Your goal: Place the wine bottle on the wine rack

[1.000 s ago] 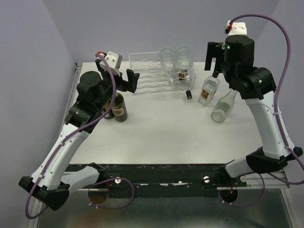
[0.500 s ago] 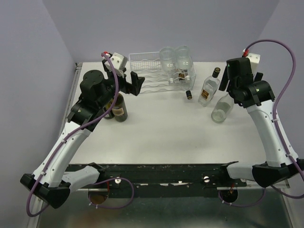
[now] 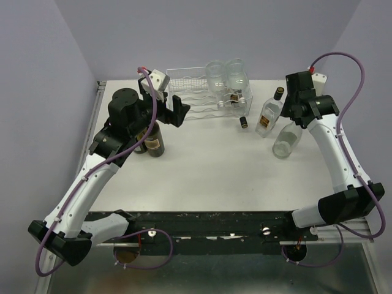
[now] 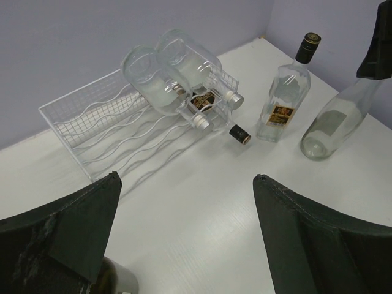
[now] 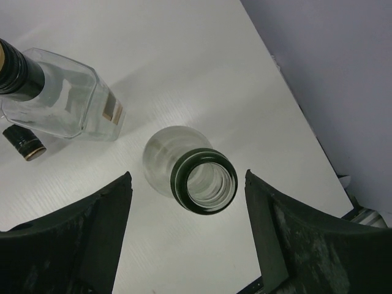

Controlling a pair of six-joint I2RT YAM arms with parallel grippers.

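The white wire wine rack (image 3: pixel 190 93) stands at the back of the table and holds three clear bottles (image 3: pixel 226 78) on its right side; it also shows in the left wrist view (image 4: pixel 116 131). An upright clear wine bottle (image 3: pixel 286 139) with an open dark-rimmed mouth (image 5: pixel 204 179) stands at the right. My right gripper (image 3: pixel 293 115) is open just above it, and the mouth sits between the fingers (image 5: pixel 187 174) without touching them. My left gripper (image 3: pixel 177 112) is open and empty, hovering in front of the rack's left end (image 4: pixel 185 177).
A square clear bottle with a black cap (image 3: pixel 269 114) stands left of the wine bottle (image 5: pixel 61 101). A small black cap (image 3: pixel 243 121) is on the neck of a clear bottle lying in the rack. Two dark bottles (image 3: pixel 150 138) stand under the left arm. The table's right edge is near the right gripper.
The right arm has swung down and forward from high at the back, bringing its open gripper over the clear wine bottle's neck. The left gripper has moved slightly right toward the rack.
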